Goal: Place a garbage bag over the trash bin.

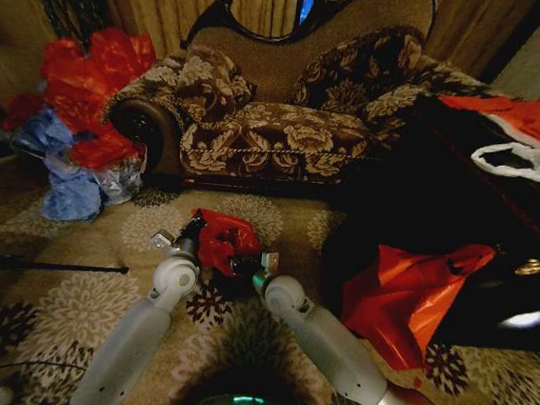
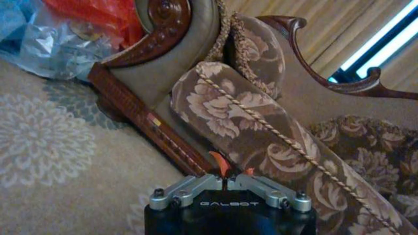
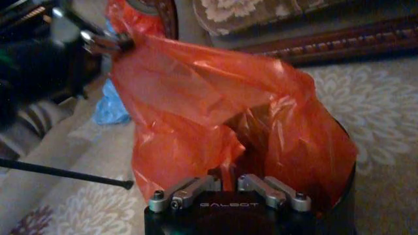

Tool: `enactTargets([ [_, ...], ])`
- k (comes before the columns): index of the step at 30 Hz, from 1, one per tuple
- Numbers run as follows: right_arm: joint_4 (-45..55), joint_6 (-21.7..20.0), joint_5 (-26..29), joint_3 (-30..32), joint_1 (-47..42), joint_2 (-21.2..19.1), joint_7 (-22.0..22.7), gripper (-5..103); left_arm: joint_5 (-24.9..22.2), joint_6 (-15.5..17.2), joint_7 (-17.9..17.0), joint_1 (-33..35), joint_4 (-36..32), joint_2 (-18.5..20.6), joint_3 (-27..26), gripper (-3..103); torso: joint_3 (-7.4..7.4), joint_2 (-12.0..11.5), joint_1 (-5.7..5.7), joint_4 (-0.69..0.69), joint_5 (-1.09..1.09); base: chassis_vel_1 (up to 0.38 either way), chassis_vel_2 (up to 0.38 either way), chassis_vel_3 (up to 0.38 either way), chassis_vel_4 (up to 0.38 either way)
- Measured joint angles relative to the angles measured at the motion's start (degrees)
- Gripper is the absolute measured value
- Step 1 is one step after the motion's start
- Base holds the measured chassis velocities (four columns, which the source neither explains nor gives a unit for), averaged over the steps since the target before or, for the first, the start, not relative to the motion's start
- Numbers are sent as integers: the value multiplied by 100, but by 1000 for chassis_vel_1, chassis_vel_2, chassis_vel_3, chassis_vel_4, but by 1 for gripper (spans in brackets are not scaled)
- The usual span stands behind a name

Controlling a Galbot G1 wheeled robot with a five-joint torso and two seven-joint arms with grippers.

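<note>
The deep-red garbage bag (image 1: 224, 239) hangs bunched between my two grippers on the carpet in front of the sofa. In the right wrist view the garbage bag (image 3: 216, 103) drapes over the black trash bin (image 3: 350, 196), with its lower part inside the rim. My left gripper (image 1: 191, 227) is shut on one edge of the bag; a red sliver (image 2: 222, 165) pokes up between its fingers (image 2: 196, 188). My right gripper (image 3: 226, 182) is closing on the opposite edge, right at the bin's mouth. In the head view the trash bin (image 1: 233, 283) is mostly hidden under the bag and wrists.
The floral sofa (image 1: 287, 128) stands close behind. A heap of red and blue bags (image 1: 77, 117) lies at the left. An orange-red bag (image 1: 405, 292) hangs off a dark table (image 1: 460, 211) at the right. A thin black rod (image 1: 44, 264) lies on the carpet.
</note>
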Motion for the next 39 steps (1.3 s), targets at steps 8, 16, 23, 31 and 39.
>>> enactTargets([
  [8, 984, -51, 198, -69, -373, -404, 94, 0, 58, 14, -78, 84, 50, 9, -93, 0, 0, -1, 0, -1, 0, 0, 0, 0, 0],
  [16, 1418, -78, 340, 155, -565, -797, 101, 0, 335, 744, -844, 384, -90, 148, -116, 0, -1, -1, -1, 0, -1, 0, 0, 0, 0],
  [23, 1618, -93, 268, 312, -909, -996, 34, 0, 771, 680, -839, 573, 351, 82, -260, 0, -1, -1, -1, 0, 0, 0, 0, 0, 0],
  [31, 1726, -94, 170, 521, -1216, -1107, -101, 0, 949, 469, -671, 298, 1247, -147, -201, 0, 0, -1, -1, -1, 0, 0, 0, 0, 0],
  [39, 1813, -104, 123, 692, -1402, -1186, -210, 0, 1090, 334, -509, -4, 2108, -372, -128, 0, 0, -1, -1, -1, 0, 0, 0, 0, 0],
])
